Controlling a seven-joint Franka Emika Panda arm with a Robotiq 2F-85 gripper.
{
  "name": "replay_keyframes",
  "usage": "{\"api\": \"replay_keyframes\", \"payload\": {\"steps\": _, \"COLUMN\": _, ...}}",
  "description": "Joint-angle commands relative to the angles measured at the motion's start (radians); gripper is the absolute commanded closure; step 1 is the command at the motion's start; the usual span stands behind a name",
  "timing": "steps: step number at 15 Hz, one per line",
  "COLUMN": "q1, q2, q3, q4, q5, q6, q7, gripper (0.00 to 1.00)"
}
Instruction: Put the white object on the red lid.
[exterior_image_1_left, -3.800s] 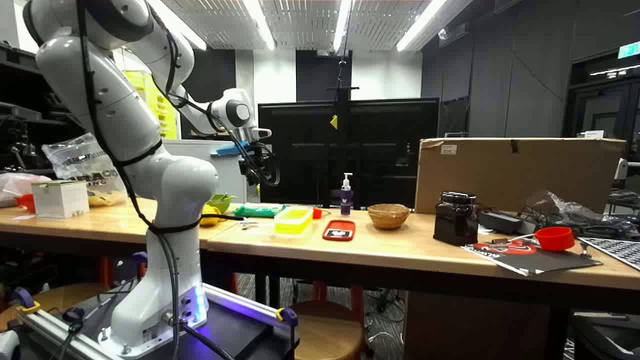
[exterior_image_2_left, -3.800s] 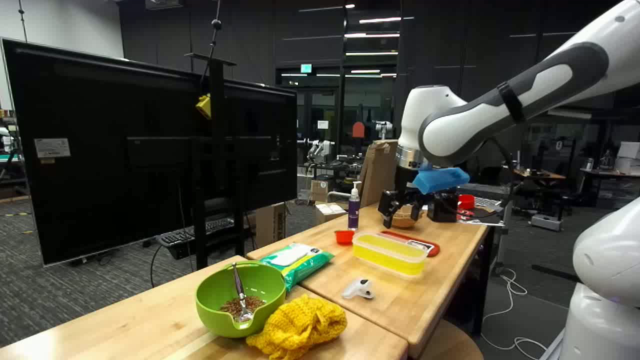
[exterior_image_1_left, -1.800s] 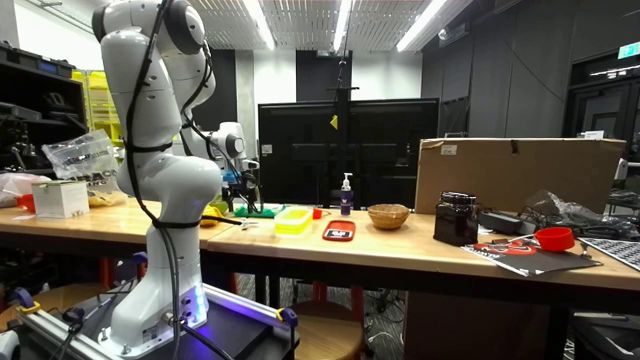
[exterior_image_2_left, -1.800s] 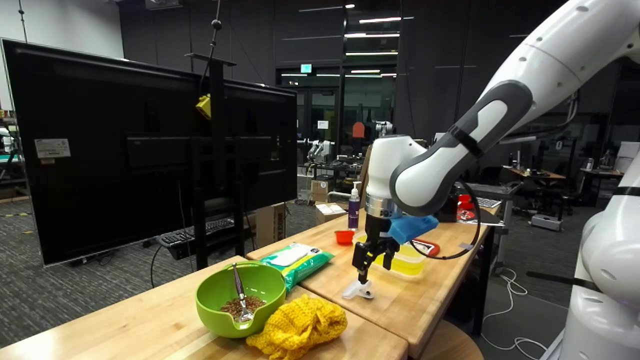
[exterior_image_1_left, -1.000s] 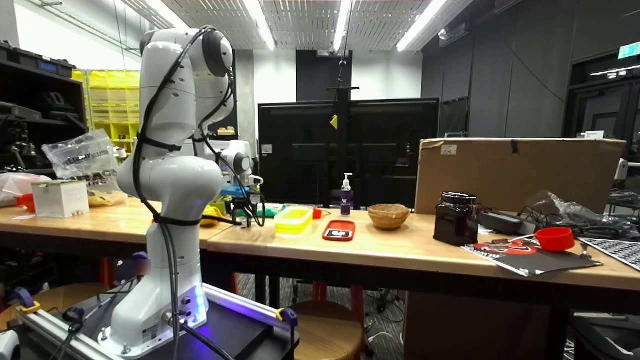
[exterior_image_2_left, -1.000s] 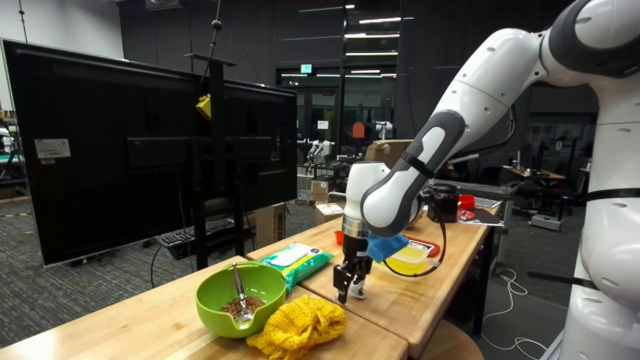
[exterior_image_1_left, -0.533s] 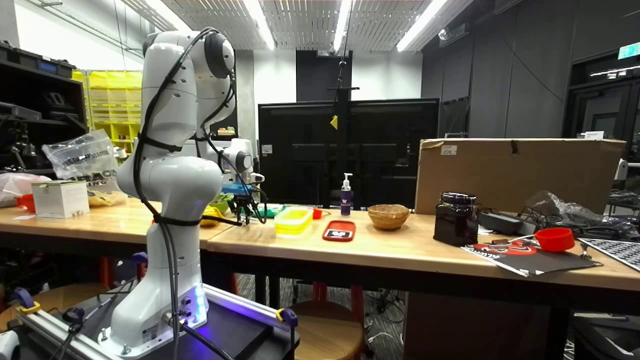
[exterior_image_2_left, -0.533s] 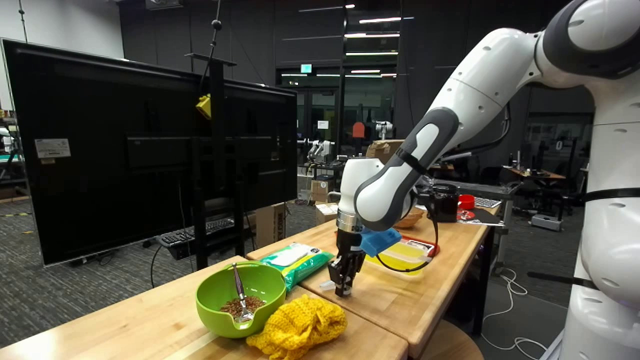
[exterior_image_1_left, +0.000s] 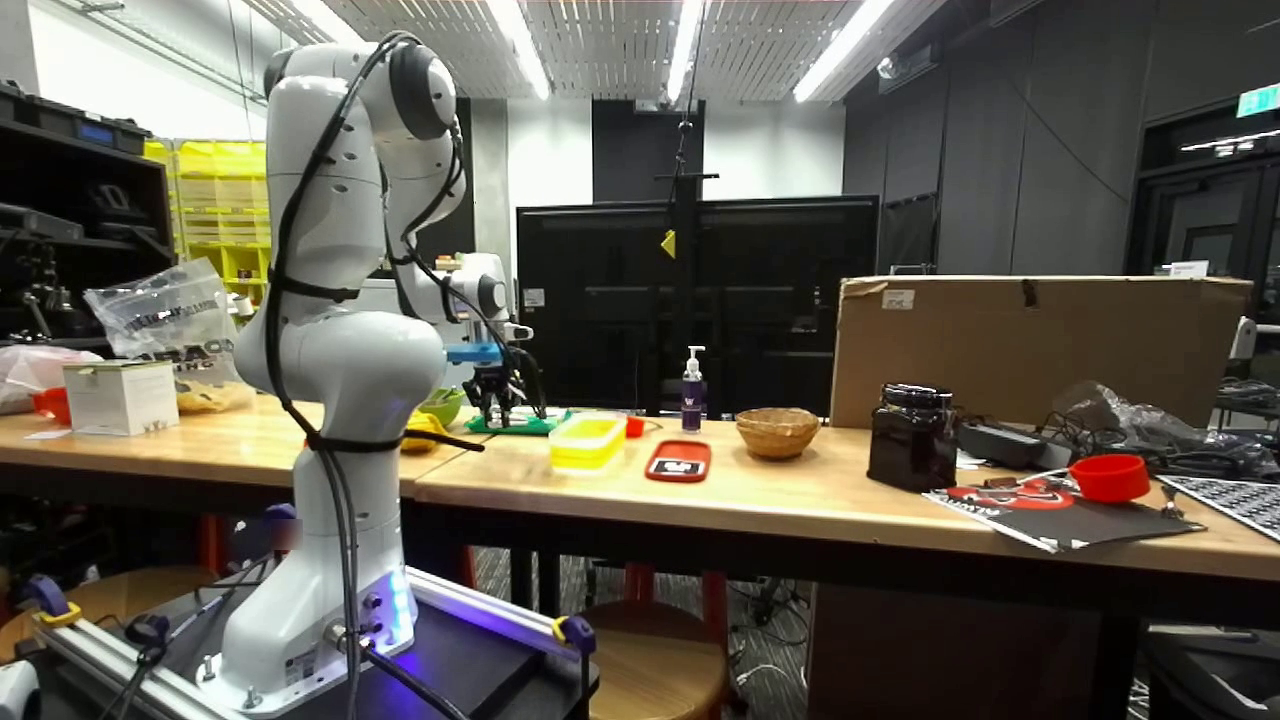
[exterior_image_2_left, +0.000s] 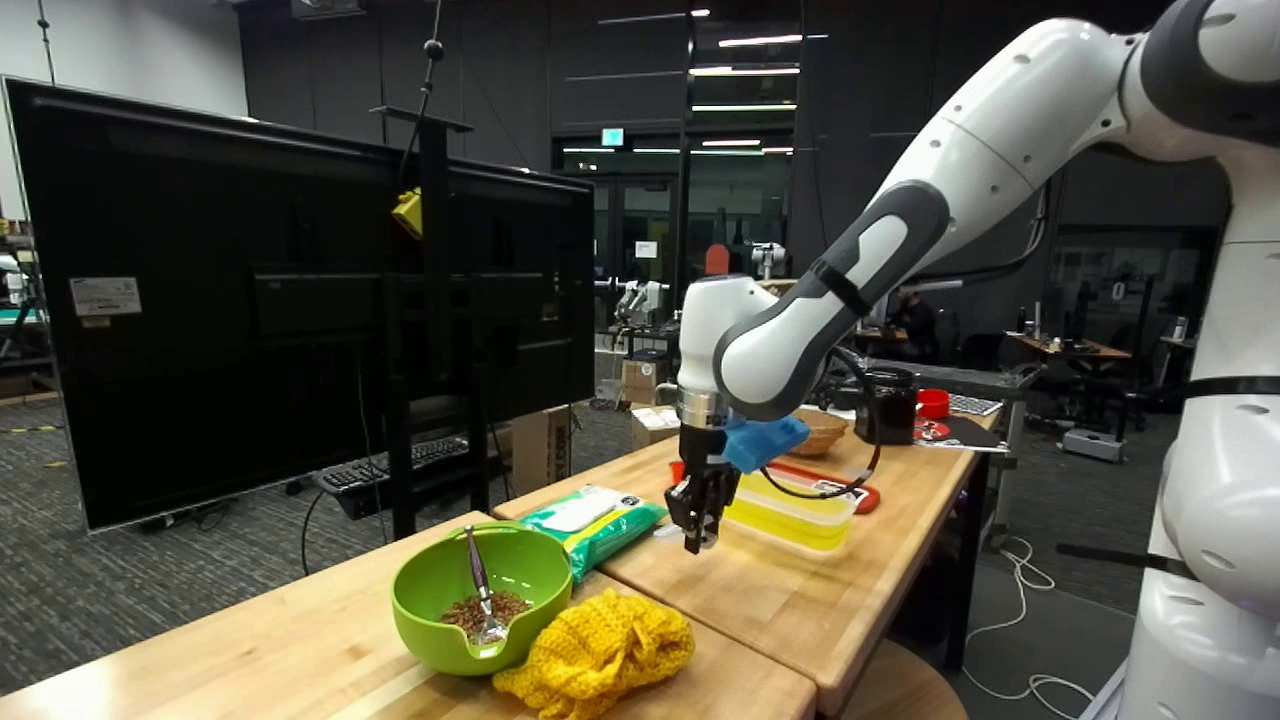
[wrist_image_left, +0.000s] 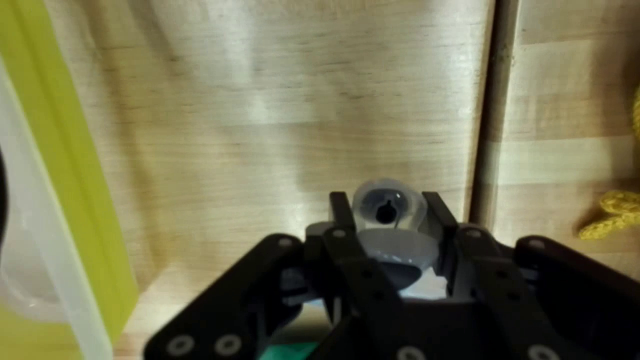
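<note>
The white object (wrist_image_left: 397, 245), a translucent piece with a dark keyhole-like hole at one end, sits between the two black fingers of my gripper (wrist_image_left: 386, 201), which is shut on it. In an exterior view a pale end of the white object (exterior_image_2_left: 668, 532) sticks out beside the gripper (exterior_image_2_left: 697, 540), which is raised a little above the table. The red lid (exterior_image_1_left: 657, 467), flat with rounded corners and a black-and-white patch, lies on the table in both exterior views, beyond the yellow container from the gripper. That container hides part of it in an exterior view.
The clear-lidded yellow container (exterior_image_2_left: 800, 525) stands between gripper and lid. Nearby are a green wipes pack (exterior_image_2_left: 595, 525), a green bowl (exterior_image_2_left: 425, 600), yellow cloth (exterior_image_2_left: 610, 650), a pump bottle (exterior_image_1_left: 691, 400), a wicker bowl (exterior_image_1_left: 777, 433) and a dark jar (exterior_image_1_left: 911, 440).
My gripper came down over the white object, which lay on the table, and closed on it. In the last half second it has risen with the object.
</note>
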Motion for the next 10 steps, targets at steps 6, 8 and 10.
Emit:
{"api": "replay_keyframes", "payload": {"steps": 6, "q1": -0.083, "q2": -0.394, "q3": -0.037, "q4": -0.074, "q5": -0.093, "q6": -0.309, "q7": 0.06, "gripper": 0.89}}
{"api": "replay_keyframes", "payload": {"steps": 8, "q1": -0.118, "q2": -0.455, "q3": -0.065, "q4": -0.081, "q5": -0.104, "q6": -0.346, "q7": 0.024, "gripper": 0.89}}
{"api": "replay_keyframes", "payload": {"steps": 10, "q1": -0.161, "q2": -0.487, "q3": -0.105, "q4": -0.077, "q5": -0.125, "q6": -0.36, "q7": -0.023, "gripper": 0.89}}
